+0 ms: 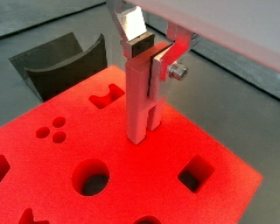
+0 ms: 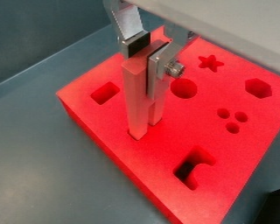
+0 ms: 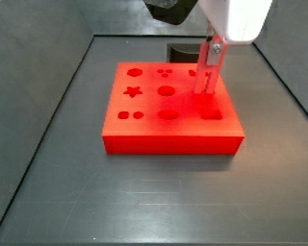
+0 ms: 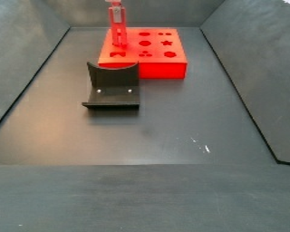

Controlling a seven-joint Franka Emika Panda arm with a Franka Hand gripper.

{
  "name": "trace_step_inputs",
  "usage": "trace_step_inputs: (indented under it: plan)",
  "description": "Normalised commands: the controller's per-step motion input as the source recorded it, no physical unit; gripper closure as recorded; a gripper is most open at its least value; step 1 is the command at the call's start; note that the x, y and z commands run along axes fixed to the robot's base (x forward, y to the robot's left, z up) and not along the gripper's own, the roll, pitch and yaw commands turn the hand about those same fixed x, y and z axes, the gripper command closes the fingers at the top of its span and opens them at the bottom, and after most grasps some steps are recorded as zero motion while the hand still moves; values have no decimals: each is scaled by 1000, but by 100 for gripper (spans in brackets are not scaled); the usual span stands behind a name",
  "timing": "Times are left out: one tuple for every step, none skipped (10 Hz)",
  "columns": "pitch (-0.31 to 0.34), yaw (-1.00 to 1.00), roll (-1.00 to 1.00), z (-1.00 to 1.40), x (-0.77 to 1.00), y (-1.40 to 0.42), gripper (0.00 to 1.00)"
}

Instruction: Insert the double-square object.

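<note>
My gripper is shut on the upper end of the double-square object, a slender red peg held upright. Its lower end stands on the top of the big flat red block, and whether it sits in a hole I cannot tell. Both wrist views show the silver fingers with dark pads clamping the peg. In a side view the peg stands near the block's right side. In a side view the gripper holds the peg at the block's left part.
The block carries several shaped holes: a star, a round hole, a square hole, a hexagon. A dark grey curved holder stands on the floor beside the block, also in a wrist view.
</note>
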Motion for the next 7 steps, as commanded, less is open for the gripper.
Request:
trace_step_inputs:
  plan:
    - [-7, 0, 37, -206, 0, -6, 100]
    - [0, 0, 61, -263, 3, -20, 100]
    - [0, 0, 103, -271, 34, -40, 100]
    - [0, 0, 160, -263, 57, -71, 100]
    - [0, -3, 156, -263, 54, -69, 100]
    - [0, -20, 161, -271, 100, -94, 100]
    - [0, -34, 154, -286, 171, -114, 100]
